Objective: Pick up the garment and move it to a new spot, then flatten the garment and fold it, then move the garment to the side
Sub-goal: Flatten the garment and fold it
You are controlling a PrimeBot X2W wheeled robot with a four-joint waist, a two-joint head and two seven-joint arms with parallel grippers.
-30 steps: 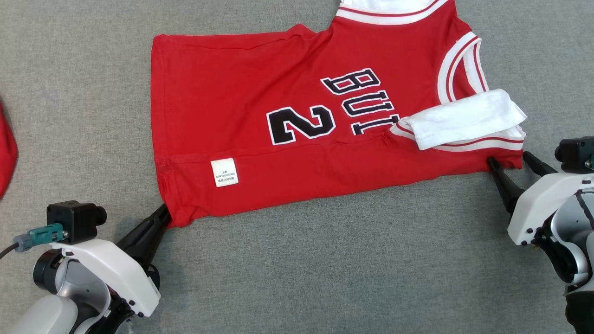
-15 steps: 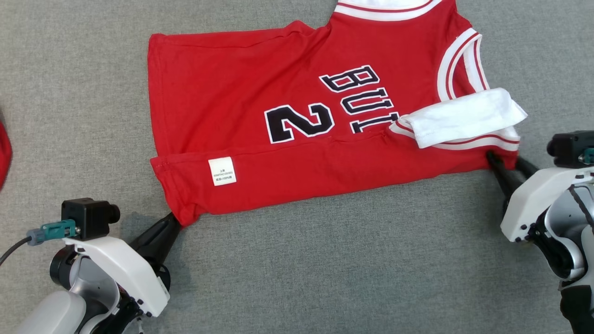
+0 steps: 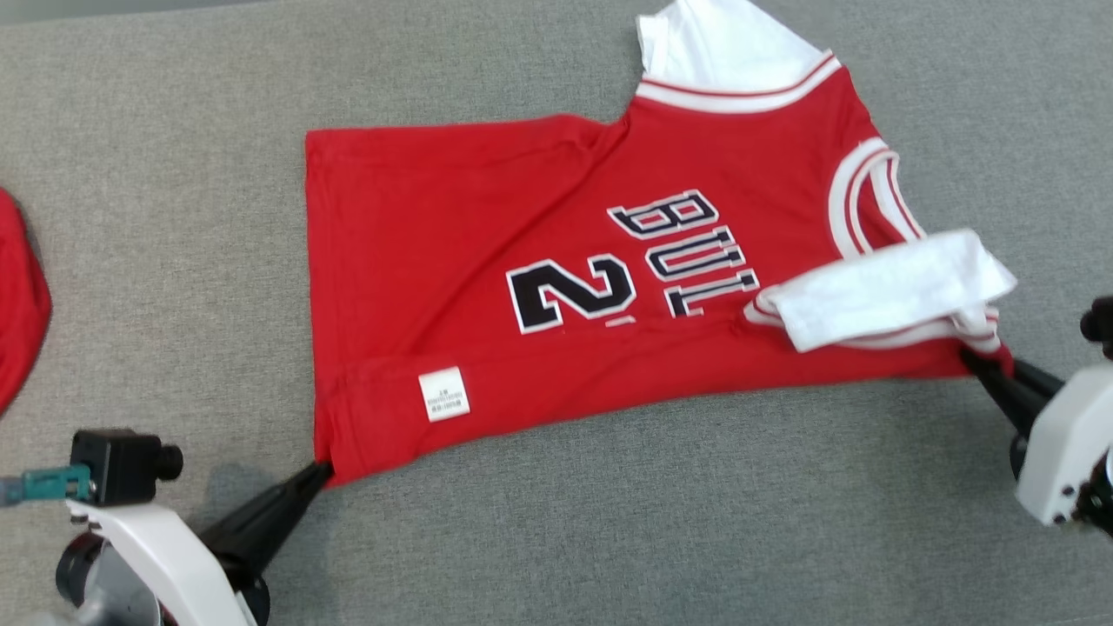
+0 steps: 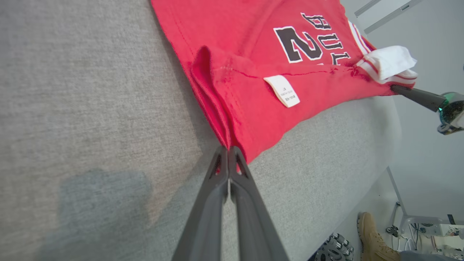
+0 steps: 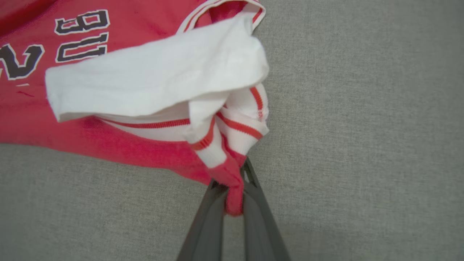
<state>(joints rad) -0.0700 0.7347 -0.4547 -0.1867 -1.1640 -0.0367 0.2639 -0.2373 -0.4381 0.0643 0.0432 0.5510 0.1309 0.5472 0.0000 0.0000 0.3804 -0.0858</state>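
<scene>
1. The red garment (image 3: pixel 522 287) lies spread on the grey cloth surface (image 3: pixel 609 539), with the number side up, between the two grippers.
2. The left gripper (image 3: pixel 320 471) is clenched on the garment's near hem corner, at its left end.
3. The right gripper (image 3: pixel 978 362) is clenched on a red fold just under the white sleeve (image 3: pixel 887 291), at the right end.

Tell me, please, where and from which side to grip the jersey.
Grip the jersey at both ends of its near folded edge: the hem corner by the label and the shoulder corner under the white sleeve, from the near side. There the left pincer and right pincer are shut.
</scene>
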